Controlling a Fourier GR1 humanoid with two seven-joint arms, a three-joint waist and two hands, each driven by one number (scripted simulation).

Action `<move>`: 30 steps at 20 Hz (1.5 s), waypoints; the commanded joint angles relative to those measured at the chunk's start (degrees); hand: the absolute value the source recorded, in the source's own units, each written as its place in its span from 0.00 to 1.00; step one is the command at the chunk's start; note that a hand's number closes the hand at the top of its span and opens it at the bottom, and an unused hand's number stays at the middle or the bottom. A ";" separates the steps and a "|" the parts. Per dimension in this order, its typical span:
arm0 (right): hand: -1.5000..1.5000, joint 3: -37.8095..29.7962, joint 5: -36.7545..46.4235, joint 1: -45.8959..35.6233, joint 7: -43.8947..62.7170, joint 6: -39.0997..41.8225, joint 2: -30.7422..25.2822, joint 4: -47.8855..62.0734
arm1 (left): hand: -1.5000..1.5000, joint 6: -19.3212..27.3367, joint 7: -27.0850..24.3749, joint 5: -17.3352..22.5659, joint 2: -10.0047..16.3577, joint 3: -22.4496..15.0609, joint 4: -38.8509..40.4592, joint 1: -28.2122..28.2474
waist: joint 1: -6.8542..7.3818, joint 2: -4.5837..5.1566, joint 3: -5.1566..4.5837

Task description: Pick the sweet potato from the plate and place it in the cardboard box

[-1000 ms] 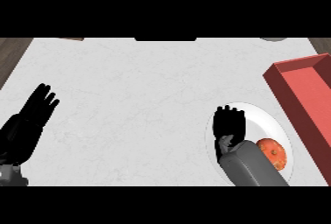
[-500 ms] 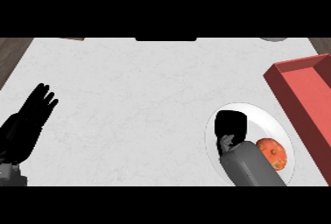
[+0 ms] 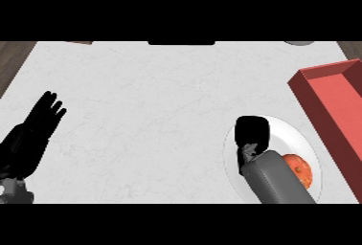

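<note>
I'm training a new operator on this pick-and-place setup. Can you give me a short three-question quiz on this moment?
1. True or false: the sweet potato lies on the plate, not in the red box.
2. Where is the right hand? A) over the plate's left part, beside the sweet potato; B) inside the red box; C) past the counter's left edge.
3. Fill in: the left hand rests open, fingers up, at the view's ____ side.

Key: 1 true; 2 A; 3 left.
</note>
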 commanded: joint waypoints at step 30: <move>1.00 -20.20 0.76 -22.99 3.47 -9.90 -6.73 -23.96 | 0.50 -2.18 -1.58 -1.41 -1.51 1.85 3.22 -0.39 | -0.66 -0.06 0.02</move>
